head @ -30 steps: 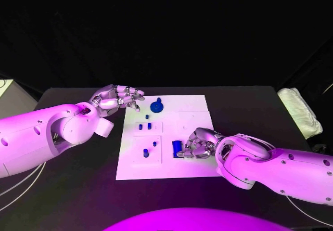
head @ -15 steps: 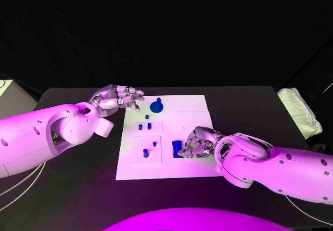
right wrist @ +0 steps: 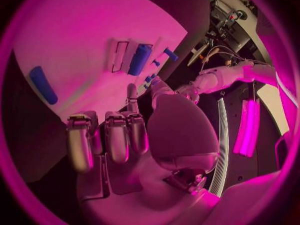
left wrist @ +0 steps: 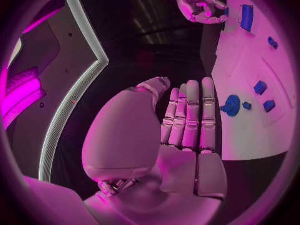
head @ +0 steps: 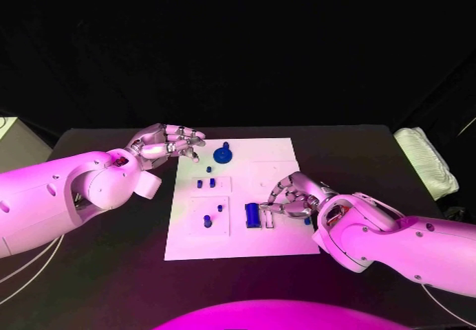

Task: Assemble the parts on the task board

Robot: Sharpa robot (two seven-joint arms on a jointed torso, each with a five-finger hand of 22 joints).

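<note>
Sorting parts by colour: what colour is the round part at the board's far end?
Blue; the round part shows best in the head view.

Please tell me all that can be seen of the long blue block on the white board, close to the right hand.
The blue block is a long, dark blue bar with straight sides, looking like plastic. It lies flat on the board, its long side running away from the robot, beside a rectangular outline drawn on the board. The right hand is just next to it, fingers spread toward it; whether a fingertip touches it cannot be told. The left wrist view shows it too, with the right hand beside it.
</note>
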